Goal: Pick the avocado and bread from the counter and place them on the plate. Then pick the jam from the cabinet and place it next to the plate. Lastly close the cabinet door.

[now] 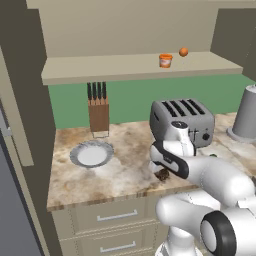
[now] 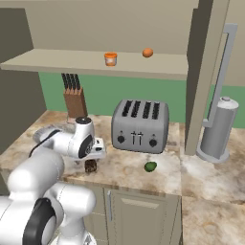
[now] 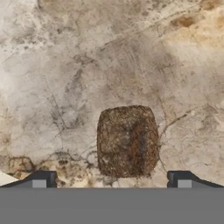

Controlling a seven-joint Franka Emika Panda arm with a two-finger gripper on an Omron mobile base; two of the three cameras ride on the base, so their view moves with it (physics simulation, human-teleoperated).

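The dark-brown bread point(image 3: 127, 141) lies on the marbled counter point(image 1: 115, 175), near its front edge. My gripper point(image 3: 111, 180) hangs open straight above it, one fingertip on each side, touching nothing. From the base views, the hand points down over the bread point(image 1: 162, 174) point(image 2: 90, 165). The avocado point(image 2: 150, 166) rests on the counter in front of the toaster, to the right of the bread. The plate point(image 1: 91, 153) stands to the left with nothing on it. The orange jam point(image 1: 165, 60) point(image 2: 110, 59) sits on the open cabinet's shelf point(image 1: 125, 67).
A silver toaster point(image 1: 182, 120) stands just behind the hand. A knife block point(image 1: 98, 112) is behind the plate. A small orange ball point(image 1: 183, 51) lies by the jam. A grey cylinder point(image 2: 220, 129) stands far right. The open cabinet door point(image 2: 206, 72) hangs beside it.
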